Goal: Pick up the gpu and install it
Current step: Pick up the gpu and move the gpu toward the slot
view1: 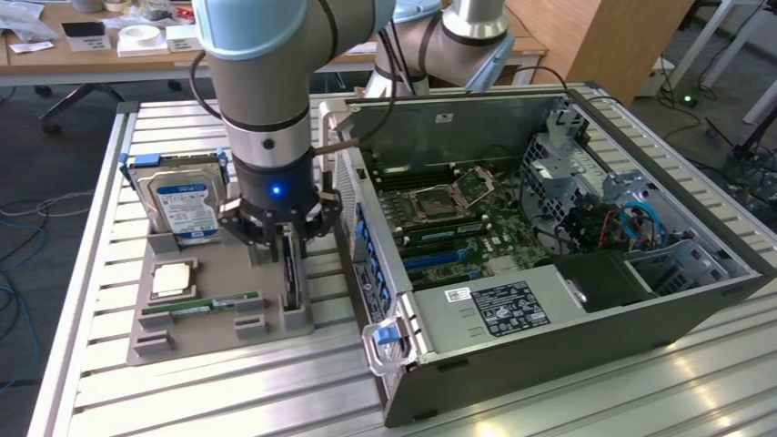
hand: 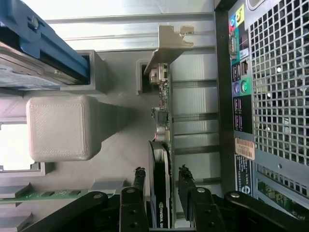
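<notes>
The gpu (view1: 290, 284) stands edge-on in a slot of the grey holder tray (view1: 206, 339), beside the open computer case (view1: 607, 314). My gripper (view1: 287, 241) points straight down over the card. In the wrist view the gpu (hand: 161, 121) runs as a slim strip with its metal bracket (hand: 170, 41) at the far end. My gripper (hand: 161, 171) straddles the card, one black finger on each side. A narrow gap shows between each finger and the card, so the jaws are open. The card rests in its slot.
A blue-labelled hard drive (view1: 182, 205) stands upright on the tray. A processor (view1: 174, 278) and a green memory stick (view1: 200, 308) lie beside the card. The motherboard (view1: 449, 218) lies exposed inside the case. The case's rear panel (hand: 275, 96) is close beside the card.
</notes>
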Robot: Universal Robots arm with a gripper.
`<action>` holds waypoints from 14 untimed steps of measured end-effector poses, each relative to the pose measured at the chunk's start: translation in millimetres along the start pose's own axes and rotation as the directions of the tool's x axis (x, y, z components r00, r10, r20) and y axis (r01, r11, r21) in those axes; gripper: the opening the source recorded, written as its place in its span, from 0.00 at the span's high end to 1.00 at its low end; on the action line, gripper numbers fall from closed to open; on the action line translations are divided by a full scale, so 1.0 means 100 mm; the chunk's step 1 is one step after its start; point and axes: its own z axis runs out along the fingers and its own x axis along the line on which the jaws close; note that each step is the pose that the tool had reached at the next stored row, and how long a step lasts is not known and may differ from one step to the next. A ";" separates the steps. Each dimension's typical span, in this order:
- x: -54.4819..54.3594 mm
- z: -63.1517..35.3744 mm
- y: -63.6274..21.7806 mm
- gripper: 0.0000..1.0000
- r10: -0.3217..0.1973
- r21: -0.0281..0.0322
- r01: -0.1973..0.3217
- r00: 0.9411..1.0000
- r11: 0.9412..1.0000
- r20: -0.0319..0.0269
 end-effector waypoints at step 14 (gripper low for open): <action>0.01 0.123 0.041 0.58 0.001 0.000 -0.001 1.000 1.000 0.000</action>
